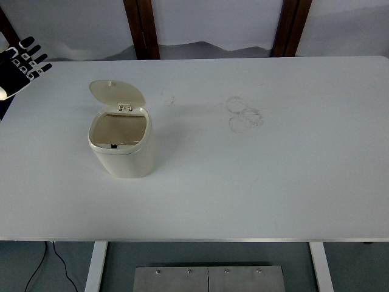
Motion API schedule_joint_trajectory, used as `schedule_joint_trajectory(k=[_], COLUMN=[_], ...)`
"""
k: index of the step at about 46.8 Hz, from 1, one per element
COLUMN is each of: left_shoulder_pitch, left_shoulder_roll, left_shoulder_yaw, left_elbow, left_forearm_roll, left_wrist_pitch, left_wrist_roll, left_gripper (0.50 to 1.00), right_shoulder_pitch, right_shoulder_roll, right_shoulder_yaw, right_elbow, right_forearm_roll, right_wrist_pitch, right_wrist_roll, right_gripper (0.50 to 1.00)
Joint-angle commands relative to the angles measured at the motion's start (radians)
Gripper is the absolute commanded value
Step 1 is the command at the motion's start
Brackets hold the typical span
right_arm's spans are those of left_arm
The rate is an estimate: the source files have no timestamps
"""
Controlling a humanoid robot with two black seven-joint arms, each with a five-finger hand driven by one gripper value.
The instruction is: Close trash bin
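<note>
Left hand (21, 64), fingers spread and empty, should press the upright lid (117, 92) forward onto the trash bin (124, 152).

The robot's black left hand (19, 66), marked with white patches on the knuckles, shows at the upper left edge of the view, raised over the far left corner of the white worktop (255, 182). Its fingers (36, 61) are straight and spread, pointing up and to the right, and they hold nothing. Only the hand shows; the wrist and arm are cut off by the edge.
</note>
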Motion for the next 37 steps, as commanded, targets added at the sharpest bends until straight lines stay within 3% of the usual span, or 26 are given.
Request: schedule_joint_trajectory(k=[1,15,37], left_shoulder_pitch=[-0.067,-0.349,-0.644], left_shoulder_roll=[0.003,0.061,0.084], left_shoulder_yaw=[0.076,0.49,0.799], left_elbow=[-0.011,-0.168,-0.28], left_forearm_roll=[0.02,0.052,0.058], left_wrist_pitch=[-0.002,-0.014,-0.049], left_wrist_roll=[0.004,0.065,0.131], left_gripper=[1.0,1.0,1.0], right_shoulder_pitch=[-0.001,0.001,0.001], right_shoulder_roll=[0.0,0.0,0.0], right_shoulder_yaw=[0.0,0.0,0.0], right_elbow=[0.0,0.0,0.0], right_forearm_roll=[0.0,0.0,0.0], right_wrist_pitch=[0.001,0.0,0.001], right_wrist_roll=[0.0,0.0,0.0], right_gripper=[0.995,0.995,0.995])
